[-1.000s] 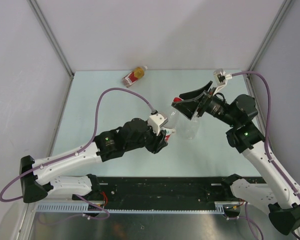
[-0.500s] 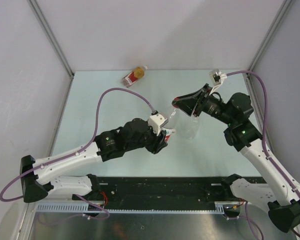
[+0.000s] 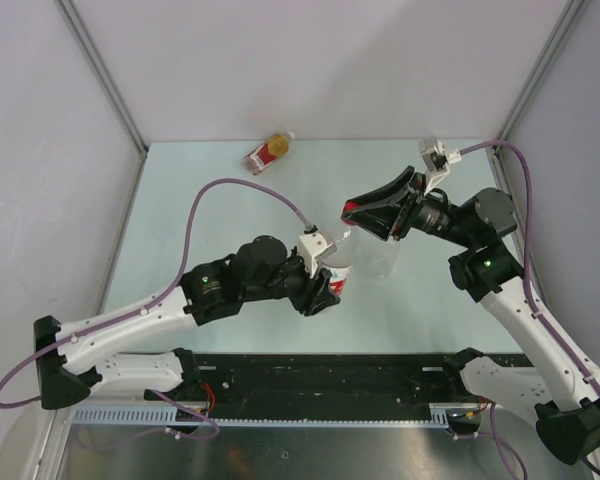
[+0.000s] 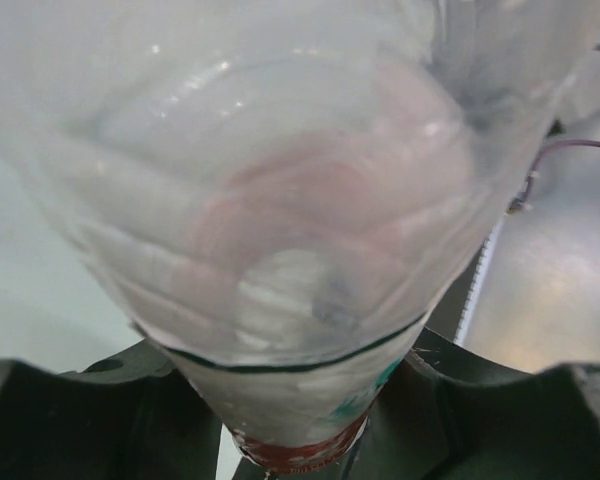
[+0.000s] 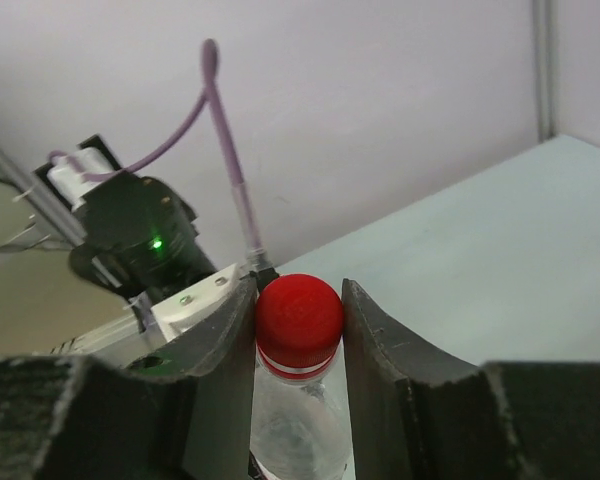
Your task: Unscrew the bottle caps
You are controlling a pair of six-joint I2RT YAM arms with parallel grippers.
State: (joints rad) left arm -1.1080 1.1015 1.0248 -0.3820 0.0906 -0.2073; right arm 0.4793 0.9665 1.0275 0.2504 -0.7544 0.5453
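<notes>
Above table [image 3: 200, 200], left gripper [image 4: 295, 385] holds bottle [image 4: 280, 200], right gripper [image 5: 298, 296] pinches cap [image 5: 298, 318].

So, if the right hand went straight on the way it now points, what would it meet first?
The red cap, which the right hand grips; beyond it, probably the side wall.

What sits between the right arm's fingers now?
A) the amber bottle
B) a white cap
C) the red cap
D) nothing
C: the right wrist view shows the red cap, atop the clear bottle, pressed between both fingers.
</notes>
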